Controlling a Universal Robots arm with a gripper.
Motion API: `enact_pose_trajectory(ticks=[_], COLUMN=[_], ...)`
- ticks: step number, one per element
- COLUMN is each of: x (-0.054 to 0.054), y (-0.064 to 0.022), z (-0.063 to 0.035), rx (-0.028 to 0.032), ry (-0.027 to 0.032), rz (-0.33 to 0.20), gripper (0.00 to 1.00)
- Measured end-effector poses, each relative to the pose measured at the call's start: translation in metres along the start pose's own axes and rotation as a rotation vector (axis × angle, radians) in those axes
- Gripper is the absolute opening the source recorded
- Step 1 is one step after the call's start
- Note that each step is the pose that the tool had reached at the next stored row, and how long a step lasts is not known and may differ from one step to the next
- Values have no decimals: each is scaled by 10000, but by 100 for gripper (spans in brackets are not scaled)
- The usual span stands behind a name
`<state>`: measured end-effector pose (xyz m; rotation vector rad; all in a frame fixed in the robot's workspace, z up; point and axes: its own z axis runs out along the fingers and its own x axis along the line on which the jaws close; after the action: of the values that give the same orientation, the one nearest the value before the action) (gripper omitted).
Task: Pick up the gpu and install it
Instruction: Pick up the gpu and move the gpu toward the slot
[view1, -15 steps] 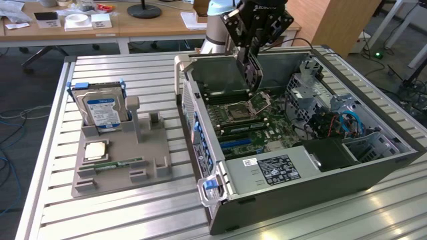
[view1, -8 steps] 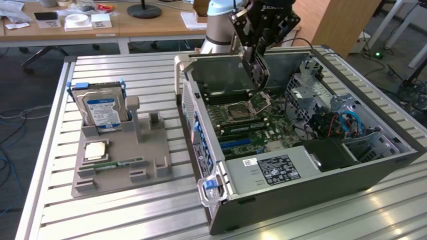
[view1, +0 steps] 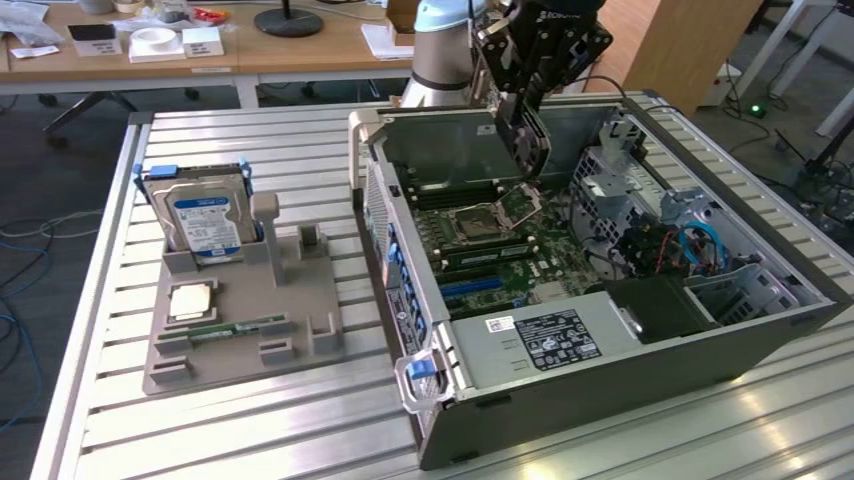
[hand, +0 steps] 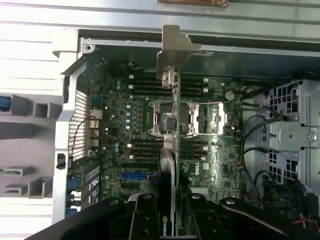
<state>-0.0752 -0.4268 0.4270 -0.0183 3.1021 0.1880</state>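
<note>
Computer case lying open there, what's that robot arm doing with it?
The arm's pincer grips the gpu, a thin card held on edge, above the motherboard inside the open computer case. The card is not yet in a slot. A hard drive and a RAM stick sit in a grey holder.

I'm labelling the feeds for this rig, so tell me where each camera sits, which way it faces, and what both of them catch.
Exterior view: off the arm and raised, looking down across the slatted table at the open computer case; the arm and the gripper show.
Wrist view: on the wrist, looking down along the gripper onto the motherboard; its black fingers show.
Shared: the gpu held in the gripper above the motherboard, inside the case.
</note>
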Motion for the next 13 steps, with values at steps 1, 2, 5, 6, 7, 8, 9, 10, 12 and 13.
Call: enact_pose_trajectory(ticks=[1, 2, 5, 6, 7, 8, 9, 10, 12, 13], x=[-15, -32, -70, -81, -92, -102, -115, -128, -157, -171], y=[0, 0, -1, -1, -1, -1, -1, -1, -2, -2], z=[1, 1, 2, 2, 3, 4, 4, 4, 5, 6], rx=[-5, -10, -18, -19, -21, -22, -24, -26, -35, -40], ry=[0, 0, 0, 1, 0, 0, 0, 0, 0, 0], rz=[0, -1, -1, -2, -2, -1, -2, -2, -1, 0], gripper=[26, 26, 26, 26, 26, 26, 26, 26, 26, 26])
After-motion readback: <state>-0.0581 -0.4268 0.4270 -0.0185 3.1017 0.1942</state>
